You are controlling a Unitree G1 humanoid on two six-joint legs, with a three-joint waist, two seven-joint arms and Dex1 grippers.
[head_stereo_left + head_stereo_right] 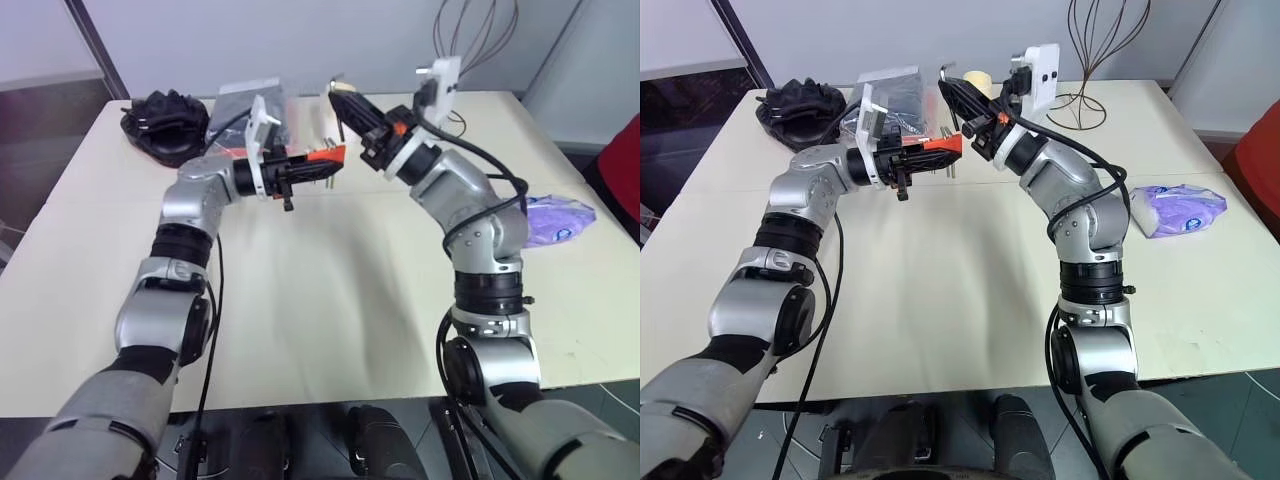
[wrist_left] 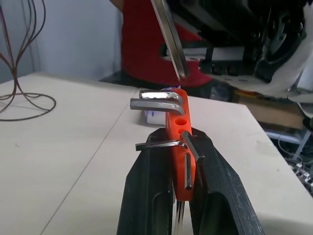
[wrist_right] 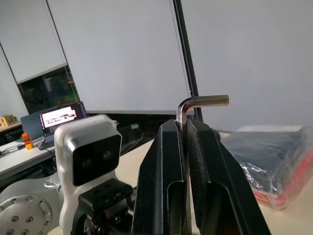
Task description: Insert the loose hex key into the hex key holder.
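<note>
The holder (image 2: 178,142) is pinched between the black fingers (image 2: 146,196) of the left hand (image 1: 300,172) and held in the air above the counter (image 1: 330,300), its red-orange body pointing toward the right hand (image 1: 962,108). Several grey keys are seen sticking out of it, and two empty round holes are visible in its upper edge.

The hex key (image 3: 188,110) is clamped between the pressed-together fingers (image 3: 161,166) of the right hand, with its short bent end standing out above the fingertips. In the left wrist view, the long end of the key (image 2: 168,36) is seen slanting down to just above the top of the holder; whether they touch cannot be told.

At the counter's far side lie a black bundle (image 1: 165,120) and a wrapped packet (image 1: 245,105); a purple-white packet (image 1: 1175,208) lies to the right, and a wire stand (image 1: 1095,60) is placed near the far edge.
</note>
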